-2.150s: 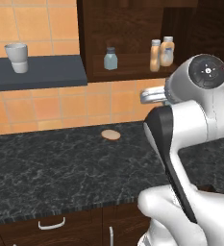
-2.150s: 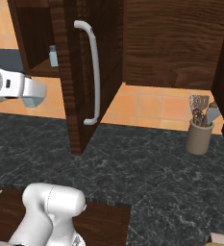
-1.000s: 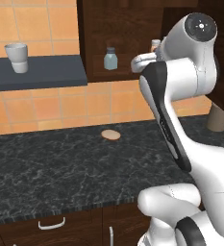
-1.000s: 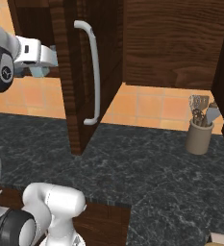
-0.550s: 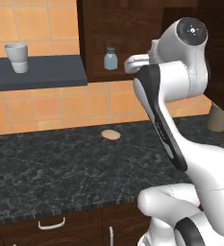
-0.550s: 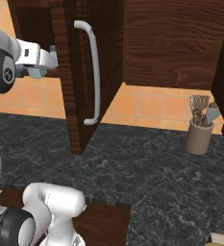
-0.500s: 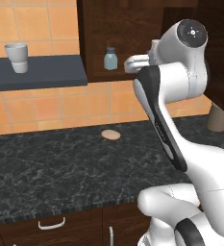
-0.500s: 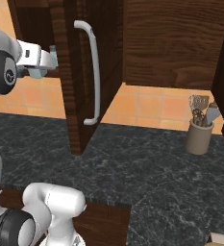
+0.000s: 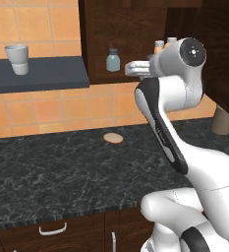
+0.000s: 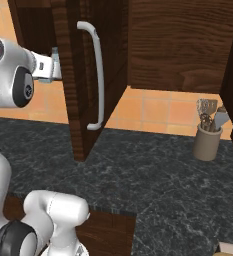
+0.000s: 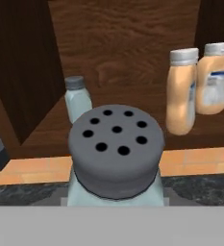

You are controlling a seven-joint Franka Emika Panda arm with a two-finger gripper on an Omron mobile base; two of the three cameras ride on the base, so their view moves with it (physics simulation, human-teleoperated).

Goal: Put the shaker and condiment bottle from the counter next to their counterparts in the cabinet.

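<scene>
The claw (image 9: 130,69) is clamped on the shaker (image 11: 114,153), holding it up at the open cabinet (image 9: 130,29), right in front of the twin shaker (image 11: 78,98) and two orange condiment bottles (image 11: 182,89) on its shelf.

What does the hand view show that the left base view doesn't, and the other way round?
Hand view alone: the perforated dark grey cap of the pale blue-grey shaker close to the camera, with the holes in its top.

Left base view alone: the whitish-grey cup on the dark grey-blue wall shelf, and the flat tan disc on the black marble-veined counter.

Both: the matching blue-grey shaker and two orange grey-capped bottles inside the dark wooden cabinet.
</scene>
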